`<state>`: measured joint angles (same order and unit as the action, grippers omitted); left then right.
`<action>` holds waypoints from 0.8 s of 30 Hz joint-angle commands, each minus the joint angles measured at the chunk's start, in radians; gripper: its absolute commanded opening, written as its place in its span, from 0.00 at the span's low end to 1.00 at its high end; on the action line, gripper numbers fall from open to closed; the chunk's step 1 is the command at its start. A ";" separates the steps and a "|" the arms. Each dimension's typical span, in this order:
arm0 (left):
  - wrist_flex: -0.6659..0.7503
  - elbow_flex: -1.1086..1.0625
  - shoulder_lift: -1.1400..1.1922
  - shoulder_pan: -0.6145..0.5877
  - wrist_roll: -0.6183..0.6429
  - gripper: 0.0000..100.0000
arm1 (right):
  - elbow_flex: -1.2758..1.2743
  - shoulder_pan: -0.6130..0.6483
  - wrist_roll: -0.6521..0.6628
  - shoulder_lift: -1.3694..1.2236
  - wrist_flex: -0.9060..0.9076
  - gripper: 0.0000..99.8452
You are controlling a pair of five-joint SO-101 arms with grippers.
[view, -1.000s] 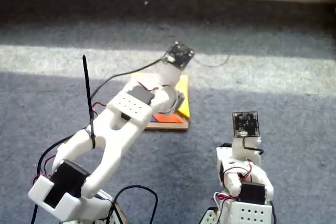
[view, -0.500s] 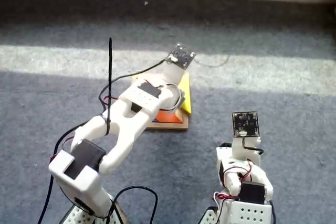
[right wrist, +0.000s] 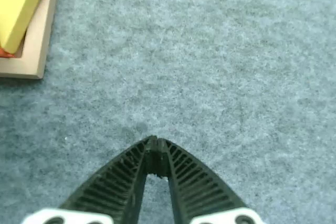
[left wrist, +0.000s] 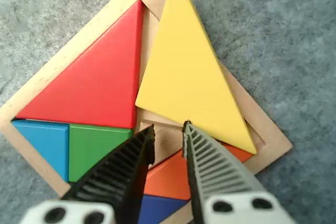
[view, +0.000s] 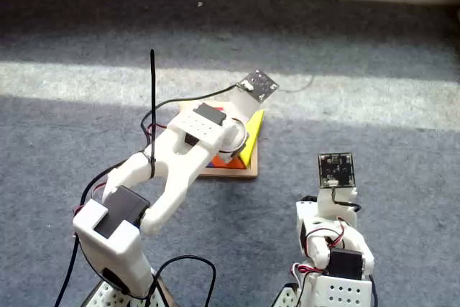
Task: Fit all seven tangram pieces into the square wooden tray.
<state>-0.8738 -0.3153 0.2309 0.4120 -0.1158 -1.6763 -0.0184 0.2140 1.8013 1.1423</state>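
Observation:
The square wooden tray (left wrist: 63, 61) lies on the grey carpet and holds a big red triangle (left wrist: 94, 82), a light blue piece (left wrist: 44, 140), a green piece (left wrist: 94, 145), an orange piece (left wrist: 168, 179) and a dark blue piece (left wrist: 157, 208). A big yellow triangle (left wrist: 186, 77) lies askew, with its points over the tray's rim. My left gripper (left wrist: 169, 127) hovers over a bare patch of tray floor beside the yellow triangle's edge, open by a narrow gap with nothing in it. My right gripper (right wrist: 156, 141) is shut over bare carpet, apart from the tray (right wrist: 31, 61).
In the high view the left arm (view: 180, 156) stretches over the tray (view: 233, 172), and the yellow triangle (view: 251, 140) shows at the tray's right side. The right arm (view: 334, 213) stands folded at the lower right. Grey carpet surrounds the tray.
The left arm has come down lower over the tray. The yellow triangle has turned and sits more tilted. The right arm has not moved.

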 commanded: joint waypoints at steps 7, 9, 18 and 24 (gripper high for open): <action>-0.046 0.025 -0.054 -0.059 -0.011 0.10 | -0.030 -0.012 0.000 0.016 -0.005 0.01; -0.052 0.019 -0.108 -0.047 0.020 0.11 | -0.030 -0.012 0.000 0.016 -0.005 0.01; 0.011 0.018 -0.154 0.041 0.121 0.11 | -0.030 -0.012 0.000 0.016 -0.005 0.01; 0.135 0.028 -0.021 0.048 0.121 0.11 | -0.030 -0.012 0.000 0.016 -0.005 0.01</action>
<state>-0.8216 -0.3168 0.1711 0.4442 -0.0038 -1.6763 -0.0184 0.2140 1.8013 1.1423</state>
